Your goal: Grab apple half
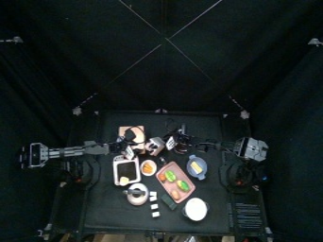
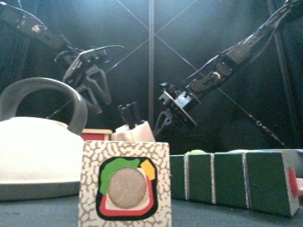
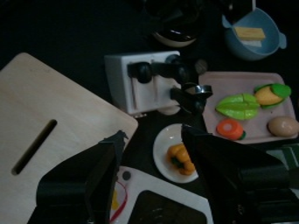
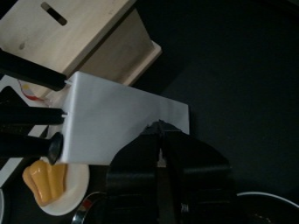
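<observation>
The apple half [image 3: 274, 93], yellow with a red edge, lies in the white pan left of the plate. Near the tray, a plate [image 3: 165, 150] holds an orange piece. Left gripper [image 3: 158, 140] gapes empty; right gripper [image 4: 166, 131] is clenched, empty.

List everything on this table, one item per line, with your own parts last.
Cutting board: one, pale wood, back left, beside the knife block.
Knife block: one, white with black handles, back middle.
Plate: one, white, centre, holding an orange piece.
Tray: one, pink, right of the plate, holding green, yellow, red and beige pieces.
Bowl: one, blue, right of centre, yellow piece inside.
Kettle: one, white with grey handle, front left.
Patterned box: one, speckled white, front edge.
Blocks: several, green and white, front right.
Left gripper: black, open, above the gap between the cutting board and the white pan.
Right gripper: black, shut, over the knife block.
</observation>
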Controlling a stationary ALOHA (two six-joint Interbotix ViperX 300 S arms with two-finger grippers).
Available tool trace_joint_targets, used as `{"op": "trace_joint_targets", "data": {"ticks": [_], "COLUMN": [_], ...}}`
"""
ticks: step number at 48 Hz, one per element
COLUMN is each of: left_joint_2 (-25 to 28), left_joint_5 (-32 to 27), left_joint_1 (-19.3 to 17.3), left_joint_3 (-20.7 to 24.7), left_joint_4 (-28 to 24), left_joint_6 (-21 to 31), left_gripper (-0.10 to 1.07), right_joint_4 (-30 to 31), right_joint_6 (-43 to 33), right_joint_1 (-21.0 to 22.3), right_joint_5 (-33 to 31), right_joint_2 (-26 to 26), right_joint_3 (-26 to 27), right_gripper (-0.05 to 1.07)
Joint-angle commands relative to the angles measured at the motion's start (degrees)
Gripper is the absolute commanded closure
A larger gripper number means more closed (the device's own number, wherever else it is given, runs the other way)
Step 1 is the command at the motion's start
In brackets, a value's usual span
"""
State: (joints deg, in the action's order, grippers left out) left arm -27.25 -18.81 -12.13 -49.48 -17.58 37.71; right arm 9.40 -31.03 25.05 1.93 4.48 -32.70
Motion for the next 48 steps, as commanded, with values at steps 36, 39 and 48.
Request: {"op": "trace_joint_targets", "data": {"ticks": [36, 39, 48], "left_joint_2": [-0.6, 0.3, 3.2], "left_joint_5": [-30.1, -30.1, -30.7], "left_joint_1": [17.2, 18.7, 21.5], "left_joint_3": [4.6, 3.9, 2.1], "left_joint_4": [-6.9, -9.8, -22.0], "left_joint_6": [28.6, 34.6, 51.9], "left_gripper": [0.09, 0.09, 0.09], "right_joint_4": [0.3, 1.2, 2.0], "right_joint_6": [0.4, 0.1, -0.2], "right_joint_1": [-9.2, -10.4, -11.3], "right_joint_5": [5.7, 5.6, 6.0], "right_joint_2": [-14.1, -15.9, -21.0], "right_joint_3": [-11.5, -11.8, -16.2], "right_gripper": [0.66, 0.66, 0.66]}}
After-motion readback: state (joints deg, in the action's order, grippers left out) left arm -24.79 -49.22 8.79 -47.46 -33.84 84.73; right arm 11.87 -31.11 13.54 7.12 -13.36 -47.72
